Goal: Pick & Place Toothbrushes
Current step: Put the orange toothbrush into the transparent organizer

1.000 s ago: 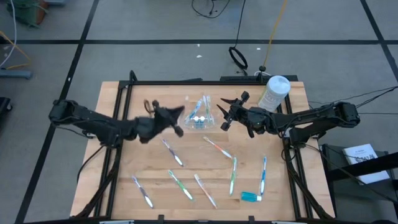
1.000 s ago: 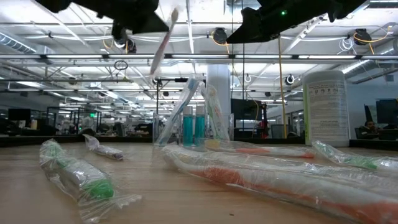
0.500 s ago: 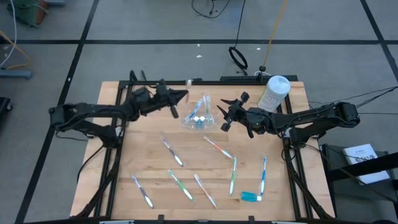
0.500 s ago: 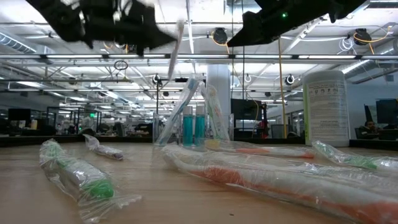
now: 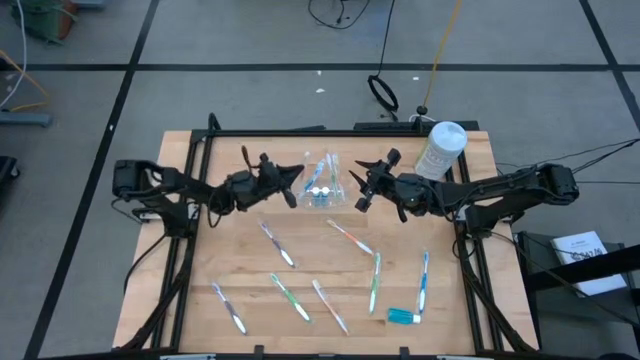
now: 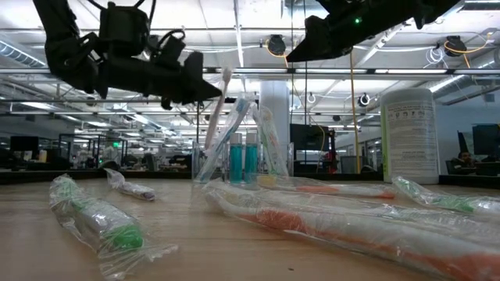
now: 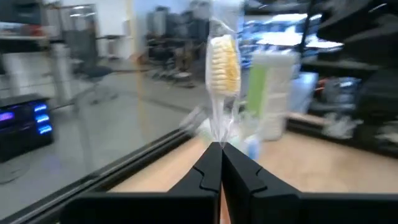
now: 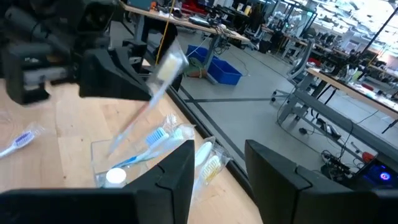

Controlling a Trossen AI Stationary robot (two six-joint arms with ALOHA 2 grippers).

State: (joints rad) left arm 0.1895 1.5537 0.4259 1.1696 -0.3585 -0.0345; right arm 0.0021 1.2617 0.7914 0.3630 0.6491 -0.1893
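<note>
Grey floor tiles surround a wooden surface in the high view. A clear container stands at the far middle, with toothbrushes and blue tubes inside. The left hand is just left of the container, fingers together, clamped on a wrapped toothbrush. The right hand is just right of the container, fingers apart, gripping nothing. A white canister stands at the far right. Loose toothbrushes lie across the near half, and a blue tube lies near right.

Low view: an office hall shows behind the surface. The left hand is above the container, its toothbrush slanting down toward the rim. The right hand is higher, to the right. Wrapped toothbrushes lie nearest.

Left wrist view: the fingers meet on the toothbrush, bristles up.

Right wrist view: the container is left of the gap between the spread fingers; the toothbrush slants above it.
</note>
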